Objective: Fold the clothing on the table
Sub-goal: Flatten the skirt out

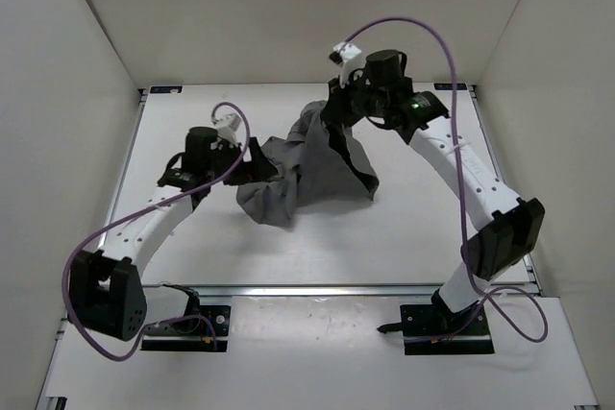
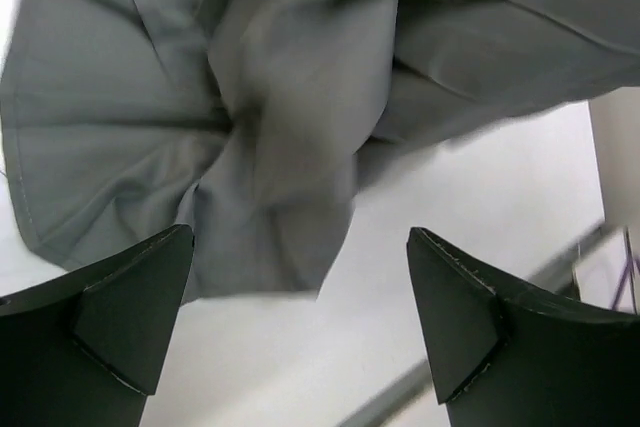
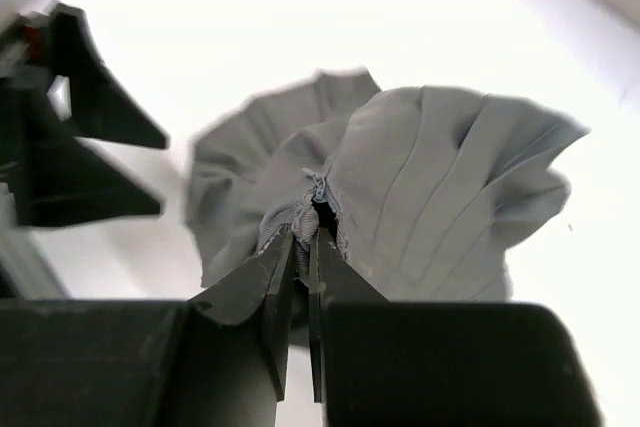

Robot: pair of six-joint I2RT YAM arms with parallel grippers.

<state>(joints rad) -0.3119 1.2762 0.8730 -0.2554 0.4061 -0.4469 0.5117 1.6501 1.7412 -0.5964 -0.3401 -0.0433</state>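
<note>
White matte desk (image 1: 384, 237), boxed in by plain white walls (image 1: 67, 64), carries the clothing (image 1: 317, 175): a soft mid-grey garment crumpled into deep folds near the desk's middle, its far part drawn up into a peak. The right gripper (image 3: 305, 242) is pressed together, pinching a puckered ridge of fabric from which pleats fan out. The left gripper (image 2: 300, 237) stands spread wide at the cloth's left edge, its dark wedge-shaped fingers (image 2: 120, 317) holding nothing.
</note>
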